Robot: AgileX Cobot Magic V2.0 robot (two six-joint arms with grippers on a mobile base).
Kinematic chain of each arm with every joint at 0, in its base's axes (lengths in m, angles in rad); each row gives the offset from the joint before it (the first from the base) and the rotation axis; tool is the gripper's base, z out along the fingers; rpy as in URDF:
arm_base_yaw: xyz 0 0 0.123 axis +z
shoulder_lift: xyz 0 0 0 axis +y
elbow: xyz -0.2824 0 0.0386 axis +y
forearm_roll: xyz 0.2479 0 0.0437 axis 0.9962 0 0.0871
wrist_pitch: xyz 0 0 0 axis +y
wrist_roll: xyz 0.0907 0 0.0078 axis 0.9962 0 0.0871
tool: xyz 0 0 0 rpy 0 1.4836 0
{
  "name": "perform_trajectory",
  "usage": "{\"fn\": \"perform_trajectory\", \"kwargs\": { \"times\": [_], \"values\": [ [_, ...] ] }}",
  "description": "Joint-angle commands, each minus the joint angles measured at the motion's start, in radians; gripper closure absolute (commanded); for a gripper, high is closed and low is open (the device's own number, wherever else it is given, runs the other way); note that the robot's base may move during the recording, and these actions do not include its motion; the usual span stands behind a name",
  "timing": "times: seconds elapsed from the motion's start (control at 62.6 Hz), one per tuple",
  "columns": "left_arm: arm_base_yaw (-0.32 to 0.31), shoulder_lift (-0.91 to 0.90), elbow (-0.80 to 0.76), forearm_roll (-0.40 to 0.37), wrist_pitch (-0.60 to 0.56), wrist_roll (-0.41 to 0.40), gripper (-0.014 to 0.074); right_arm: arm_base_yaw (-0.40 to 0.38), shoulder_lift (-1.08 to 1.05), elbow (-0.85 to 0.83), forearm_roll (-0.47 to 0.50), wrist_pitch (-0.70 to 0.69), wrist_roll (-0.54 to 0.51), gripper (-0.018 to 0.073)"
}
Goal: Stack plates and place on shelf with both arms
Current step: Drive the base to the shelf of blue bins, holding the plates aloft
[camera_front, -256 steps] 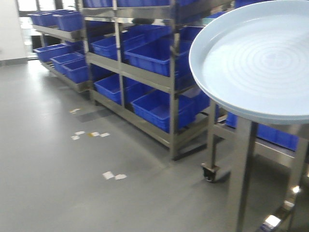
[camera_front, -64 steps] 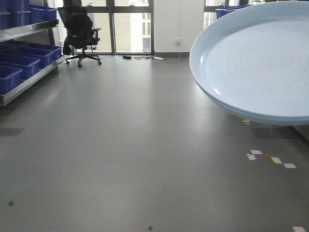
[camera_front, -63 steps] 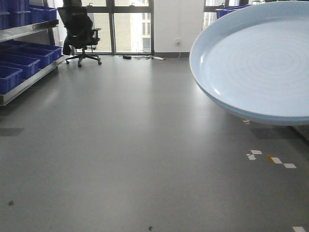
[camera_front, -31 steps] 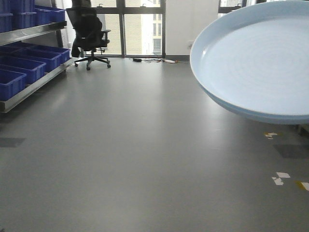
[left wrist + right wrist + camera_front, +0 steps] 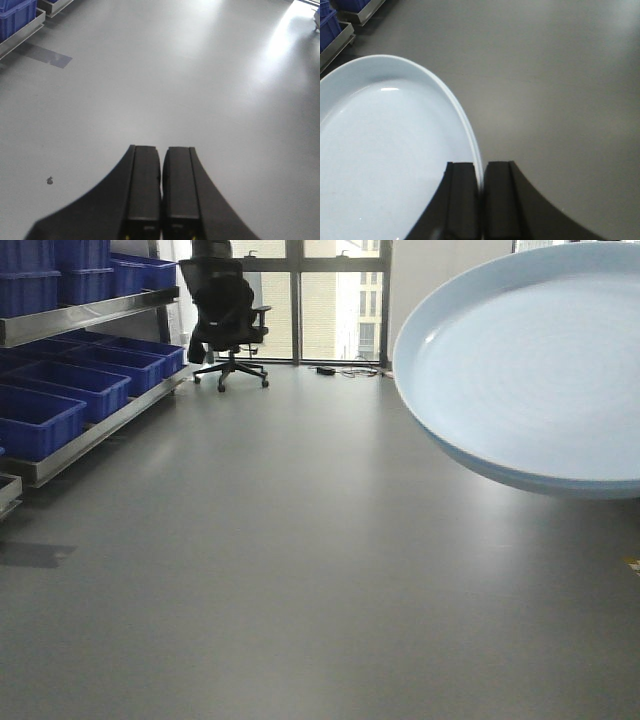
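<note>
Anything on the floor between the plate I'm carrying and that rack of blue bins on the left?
Nothing visible. Bare grey floor lies between the plate, clamped by its rim in the right tool, and the rack. The office chair stands beyond the rack's far end, by the windows.

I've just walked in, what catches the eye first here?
A big pale-blue plate fills the front view's upper right, held over grey floor; the right fingers pinch its rim. The left fingers are shut on nothing. Blue bins line a shelf at left, with a black chair by the far windows.
</note>
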Motion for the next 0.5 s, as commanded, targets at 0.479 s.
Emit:
{"fn": "perform_trajectory", "kwargs": {
  "times": [0.479],
  "values": [
    [0.0, 0.003, -0.029, 0.003, -0.073, -0.008, 0.0496, -0.006, -0.007, -0.03, 0.004, -0.094, -0.003, 0.0504]
  ]
}}
